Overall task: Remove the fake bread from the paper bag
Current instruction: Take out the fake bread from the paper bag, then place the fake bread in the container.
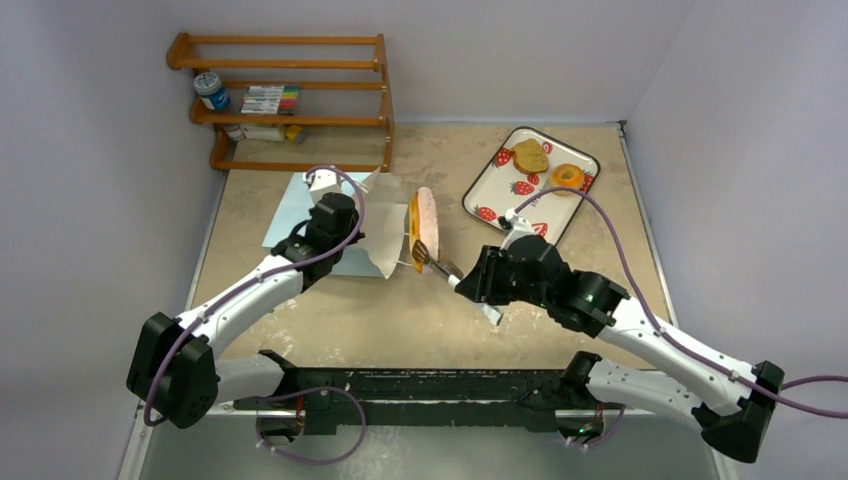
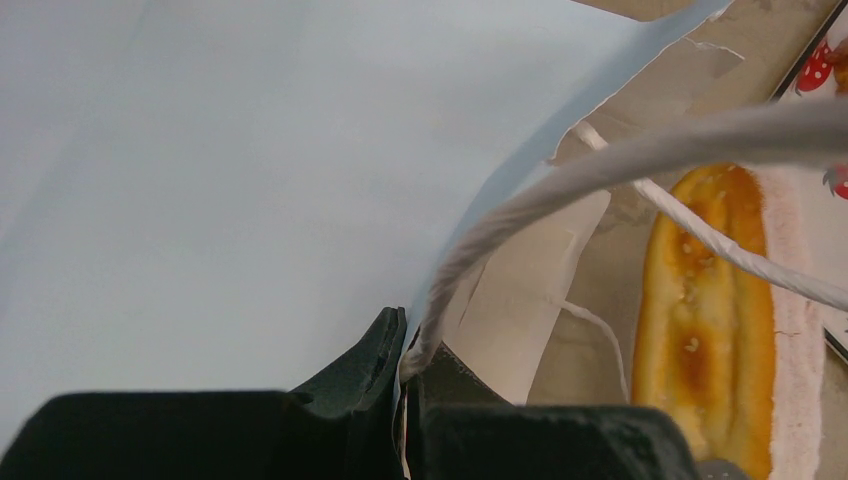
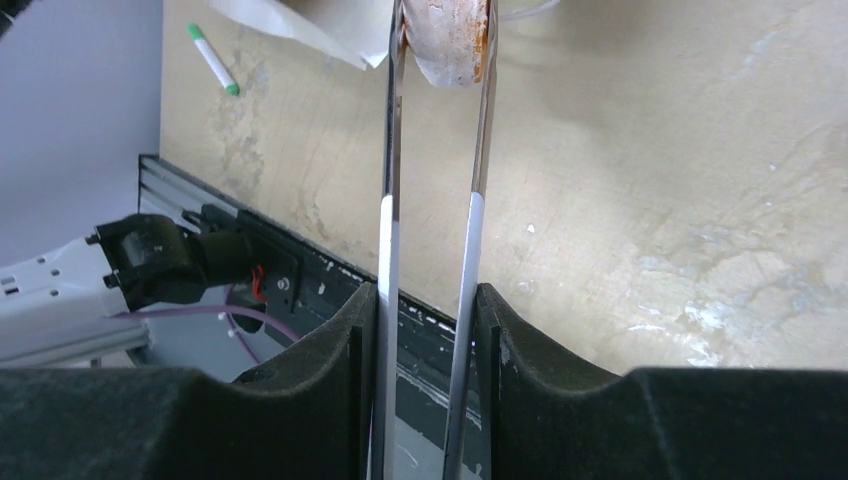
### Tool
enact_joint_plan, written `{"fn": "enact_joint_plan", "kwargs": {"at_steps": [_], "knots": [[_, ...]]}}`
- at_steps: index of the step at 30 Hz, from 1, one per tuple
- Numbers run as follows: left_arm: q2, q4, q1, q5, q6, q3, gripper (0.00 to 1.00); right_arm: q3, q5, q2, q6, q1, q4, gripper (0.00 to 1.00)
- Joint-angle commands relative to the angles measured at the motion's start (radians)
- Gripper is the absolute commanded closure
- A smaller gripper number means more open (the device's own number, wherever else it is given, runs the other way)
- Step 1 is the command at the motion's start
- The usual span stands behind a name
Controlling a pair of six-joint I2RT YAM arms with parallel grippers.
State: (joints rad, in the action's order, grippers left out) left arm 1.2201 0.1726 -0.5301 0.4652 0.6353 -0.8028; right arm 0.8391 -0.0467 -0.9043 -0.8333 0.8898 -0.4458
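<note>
Black fingers of the left gripper [image 2: 405,345] fill the bottom of the left wrist view, pressed together on the white cord handle [image 2: 520,205] of the paper bag [image 2: 250,200]. No print shows on the bag's pale blue side. Its inside can be seen only in part.

Beyond the torn white mouth lies the long roll [image 2: 710,320], pale at the edge and orange down the middle, its lower end cut off by the frame.

From the right wrist, the right gripper [image 3: 428,300] is closed part way on a pair of metal tongs [image 3: 388,150], one arm against each finger. The tongs' tips pinch one end of the roll at the top edge, where most of it is out of frame.

From above, the roll stands on its edge just beside the bag's open mouth, outside it. Whether it touches the table [image 1: 400,320] I cannot tell. The left gripper is hidden there under its own wrist.

Well apart to the right, a strawberry-print tray [image 1: 500,178] carries a toast slice [image 1: 530,156] and a ring doughnut [image 1: 567,177].

At the back left a wooden shelf [image 1: 290,62] holds a blue-lidded jar [image 1: 211,90] and a pack of coloured markers [image 1: 270,98]; their labels are too small to read. A green-capped pen [image 3: 213,58] lies on the table near the bag
</note>
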Motion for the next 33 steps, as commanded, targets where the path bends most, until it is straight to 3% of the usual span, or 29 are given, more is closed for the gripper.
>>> {"fn": "enact_joint_plan", "kwargs": {"at_steps": [1,8,11,20,28,33], "knots": [[-0.002,-0.043,0.015,-0.020,-0.007,0.014,1.00,0.039,-0.165,0.070,-0.071,-0.004,-0.003,1.00],[-0.013,-0.025,0.016,-0.063,-0.035,0.016,1.00,0.060,-0.308,0.011,-0.085,-0.008,0.017,1.00],[-0.024,-0.016,0.015,-0.079,-0.040,0.018,1.00,0.083,-0.318,-0.038,-0.054,-0.064,0.048,1.00],[-0.057,0.022,0.016,-0.112,-0.070,0.003,1.00,0.099,-0.050,-0.162,0.090,-0.429,0.244,1.00],[-0.071,0.034,0.016,-0.129,-0.086,-0.014,1.00,0.002,0.160,-0.249,0.037,-0.541,0.451,1.00],[-0.072,0.033,0.016,-0.147,-0.091,-0.021,1.00,-0.047,0.189,-0.278,-0.006,-0.568,0.523,1.00]]}}
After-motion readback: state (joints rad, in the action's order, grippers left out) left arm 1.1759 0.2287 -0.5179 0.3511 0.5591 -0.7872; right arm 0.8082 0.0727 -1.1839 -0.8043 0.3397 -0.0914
